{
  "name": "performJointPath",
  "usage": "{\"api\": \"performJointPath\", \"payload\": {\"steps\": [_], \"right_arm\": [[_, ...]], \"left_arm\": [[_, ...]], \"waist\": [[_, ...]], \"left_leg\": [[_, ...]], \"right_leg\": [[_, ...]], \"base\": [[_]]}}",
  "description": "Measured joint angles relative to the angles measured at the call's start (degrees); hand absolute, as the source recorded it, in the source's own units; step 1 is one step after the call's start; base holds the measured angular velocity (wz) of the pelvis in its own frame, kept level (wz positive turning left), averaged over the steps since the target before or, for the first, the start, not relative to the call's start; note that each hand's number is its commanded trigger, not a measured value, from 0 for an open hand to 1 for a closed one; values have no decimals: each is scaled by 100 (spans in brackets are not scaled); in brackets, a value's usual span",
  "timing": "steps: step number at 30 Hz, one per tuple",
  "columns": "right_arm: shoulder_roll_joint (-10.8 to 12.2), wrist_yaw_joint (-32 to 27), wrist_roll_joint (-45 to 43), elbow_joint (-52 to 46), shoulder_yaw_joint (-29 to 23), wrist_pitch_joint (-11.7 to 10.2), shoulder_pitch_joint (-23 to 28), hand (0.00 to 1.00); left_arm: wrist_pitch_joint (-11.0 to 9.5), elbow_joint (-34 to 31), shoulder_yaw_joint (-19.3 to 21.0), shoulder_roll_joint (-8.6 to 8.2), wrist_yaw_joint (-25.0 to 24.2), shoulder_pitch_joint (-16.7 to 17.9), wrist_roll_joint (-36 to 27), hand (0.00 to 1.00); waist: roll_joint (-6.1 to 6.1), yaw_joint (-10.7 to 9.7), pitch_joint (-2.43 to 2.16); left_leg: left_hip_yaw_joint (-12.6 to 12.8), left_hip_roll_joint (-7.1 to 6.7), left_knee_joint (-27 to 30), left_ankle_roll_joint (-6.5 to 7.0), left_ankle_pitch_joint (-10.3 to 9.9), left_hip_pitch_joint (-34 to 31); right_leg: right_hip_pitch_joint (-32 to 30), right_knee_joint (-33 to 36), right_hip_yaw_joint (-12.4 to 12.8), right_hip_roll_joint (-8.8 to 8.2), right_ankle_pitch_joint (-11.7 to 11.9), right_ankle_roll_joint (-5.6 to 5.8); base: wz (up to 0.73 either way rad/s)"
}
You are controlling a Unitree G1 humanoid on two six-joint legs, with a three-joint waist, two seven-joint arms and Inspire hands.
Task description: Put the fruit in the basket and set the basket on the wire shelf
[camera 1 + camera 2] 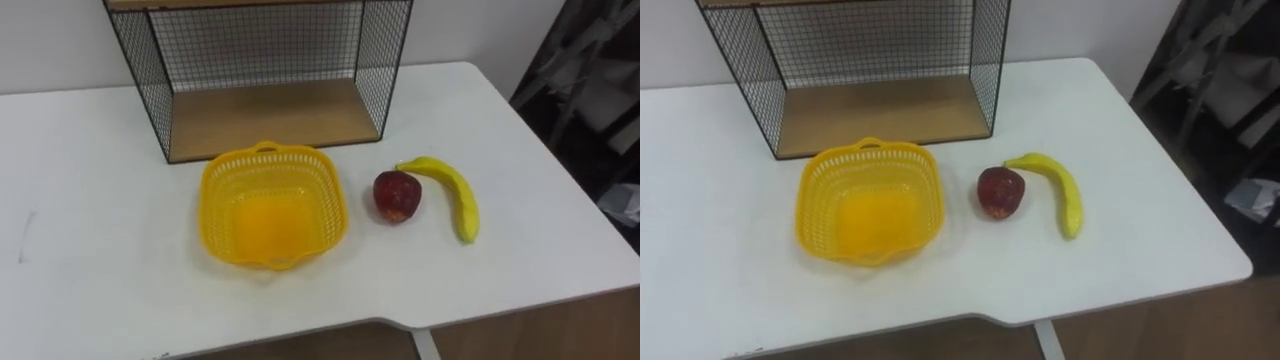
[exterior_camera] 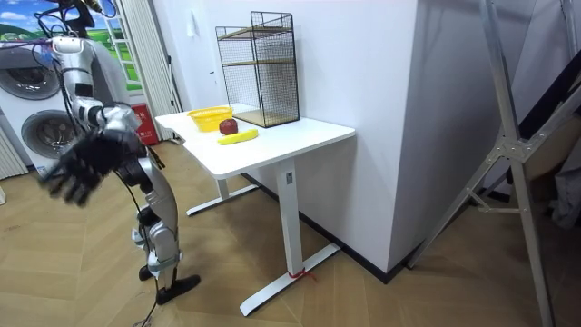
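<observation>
A white counter seen from above, from the robot's head. At its far edge, left of centre, stands a black wire shelf with a wooden floor board, its open front facing the robot.

Just in front of that shelf, apart from it, a yellow plastic basket with lattice walls sits upright, mouth open upward. One small handle loop is on the far rim and another on the near rim.

To the right of the basket, near it but not touching, a dark red apple rests on the counter.

Just right of the apple lies a yellow banana, flat on its side. Its long axis runs mostly from far to near. The far end bends left, toward the top of the apple, and the near end points at the robot's right side. The hollow of the curve faces the apple, and a narrow gap separates the two fruits.

In the room view, the robot stands on a wooden floor at the room view's left, a step back from the counter's long front side. Its right hand hangs in the air at about counter height. The dark fingers are blurred but look spread and hold nothing.
</observation>
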Motion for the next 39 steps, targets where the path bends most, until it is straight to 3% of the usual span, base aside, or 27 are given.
{"api": "performJointPath", "payload": {"steps": [6, 8, 10, 18, 23, 29, 35, 39], "right_arm": [[-72, -129, -2662, -1614, 483, -17, 42, 0], [-87, 33, -3288, -2105, 946, -18, 123, 0], [-86, 353, -3542, -2386, 1468, -11, 147, 0], [-85, 2310, -3757, -2603, 3142, 70, 181, 0], [-76, 3379, -3699, -2258, 3815, 139, 141, 0], [-67, 4305, -3632, -2104, 4205, 191, 141, 0], [-50, 4659, -3637, -1914, 4266, 190, 126, 0], [-44, 4792, -3642, -1902, 4270, 189, 125, 0]], "left_arm": [[-7, 54, -299, 51, -41, -69, 113, 0], [-16, 50, -415, 72, -44, -160, 110, 0], [-16, 53, -627, 86, -52, -166, 108, 0], [-48, 227, -1157, 79, -193, -257, 105, 0], [-77, 211, -1258, 96, -374, -293, 109, 0], [-86, 190, -1267, 100, -550, -304, 112, 0], [-94, 213, -1269, 99, -552, -263, 111, 0], [-93, 216, -1265, 100, -560, -257, 112, 0]], "waist": [[-22, 146, 22], [-39, 365, 38], [-52, 419, 33], [15, 759, 52], [87, 835, 66], [81, 956, 46], [40, 994, 20], [71, 1015, 36]], "left_leg": [[56, 2, -10, 0, 1, 15], [150, 8, -14, 0, 1, 16], [194, 11, -15, 0, 1, 19], [183, 15, -24, -1, -1, 38], [42, 27, -33, -1, -1, 107], [-57, 34, -26, -1, -1, 125], [-159, 26, -18, -1, -1, 216], [-188, 26, -16, -1, -1, 225]], "right_leg": [[-62, -19, 40, 4, 0, -1], [-96, -12, 94, 18, 6, -7], [-107, 5, 150, 29, 10, -4], [-67, -24, 158, 36, 32, 1], [98, -120, 45, 24, 72, 1], [201, -210, -71, 9, 85, -14], [381, -287, -186, -19, 88, -16], [402, -292, -218, -21, 90, -18]], "base": [[-8], [-19], [-13], [1], [13], [9], [11], [4]]}}
